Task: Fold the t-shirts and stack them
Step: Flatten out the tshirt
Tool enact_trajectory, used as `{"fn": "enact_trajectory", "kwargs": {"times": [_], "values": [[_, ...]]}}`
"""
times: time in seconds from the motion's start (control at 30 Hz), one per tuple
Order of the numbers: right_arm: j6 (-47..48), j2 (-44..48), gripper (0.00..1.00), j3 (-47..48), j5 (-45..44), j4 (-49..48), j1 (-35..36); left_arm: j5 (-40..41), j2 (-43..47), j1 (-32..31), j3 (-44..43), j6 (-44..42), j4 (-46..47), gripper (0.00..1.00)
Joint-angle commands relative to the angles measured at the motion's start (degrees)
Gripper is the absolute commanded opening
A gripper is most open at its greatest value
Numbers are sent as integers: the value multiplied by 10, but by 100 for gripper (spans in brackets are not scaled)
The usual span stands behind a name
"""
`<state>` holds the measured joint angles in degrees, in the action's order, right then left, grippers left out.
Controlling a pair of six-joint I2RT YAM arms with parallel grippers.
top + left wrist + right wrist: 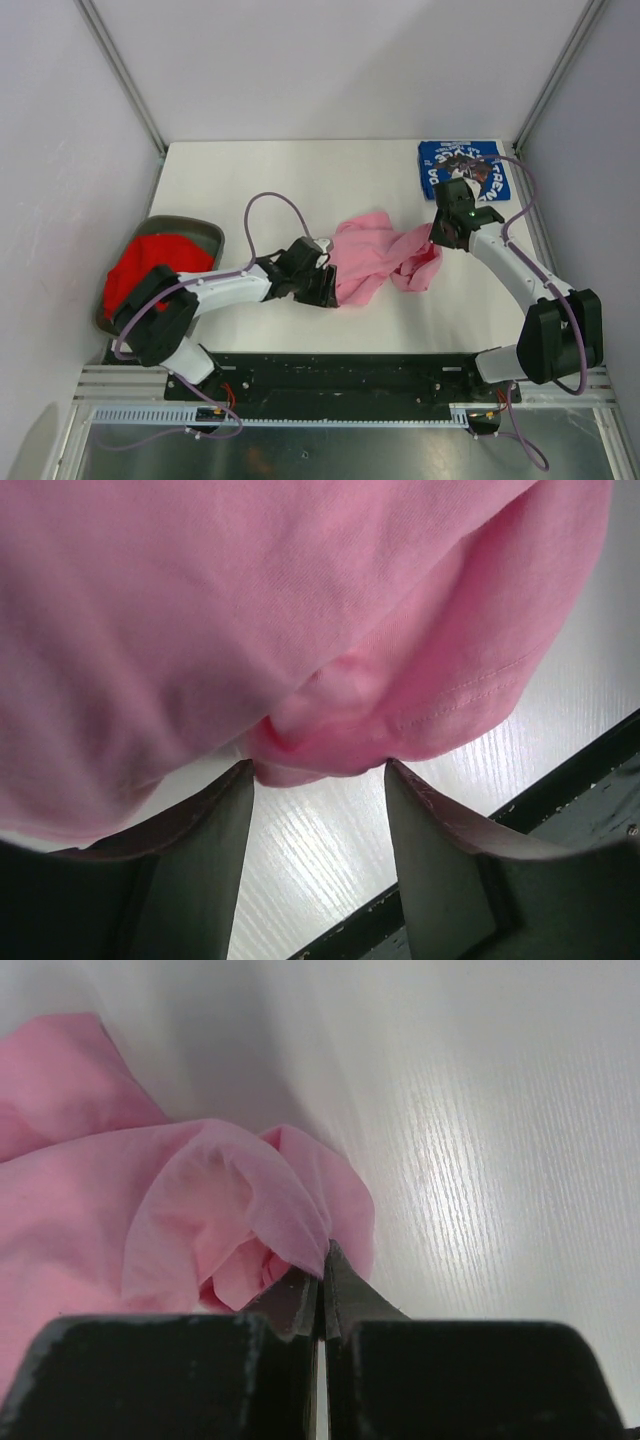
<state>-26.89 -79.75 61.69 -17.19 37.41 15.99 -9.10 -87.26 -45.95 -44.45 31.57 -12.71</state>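
The pink t-shirt lies crumpled at the table's middle. It also fills much of the left wrist view and the left part of the right wrist view. My left gripper is open at the shirt's left edge, its fingertips touching a bunched fold. My right gripper is shut on a pinch of the shirt's right edge and holds it lifted. The blue t-shirt lies folded at the far right corner. The red t-shirt sits in the grey bin at the left.
The table's black front rail runs just below the left gripper. White walls and metal posts close the back and sides. A purple cable loops over the left arm.
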Motion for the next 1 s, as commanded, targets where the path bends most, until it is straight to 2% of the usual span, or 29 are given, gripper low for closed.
{"fn": "enact_trajectory", "kwargs": {"times": [0.0,0.07,0.17,0.23,0.43,0.6,0.73,0.97], "values": [[1,20,0,-2,8,-13,-3,3,-17,-7,-10,13,38,56],[1,22,0,-2,10,-14,-3,11,-25,-7,-13,16,40,41],[4,27,0,-2,10,-16,-5,33,-16,-7,-21,17,38,10],[8,32,0,-2,14,-17,-12,55,14,0,-36,15,14,2],[19,66,0,6,39,-19,-44,156,171,50,-169,-23,-106,0],[22,92,0,36,50,-14,-51,236,249,81,-283,-67,-146,0],[26,111,0,68,50,-14,-52,270,267,99,-336,-87,-151,0],[37,120,0,127,72,-45,-52,270,260,132,-377,-87,-153,0]]}}
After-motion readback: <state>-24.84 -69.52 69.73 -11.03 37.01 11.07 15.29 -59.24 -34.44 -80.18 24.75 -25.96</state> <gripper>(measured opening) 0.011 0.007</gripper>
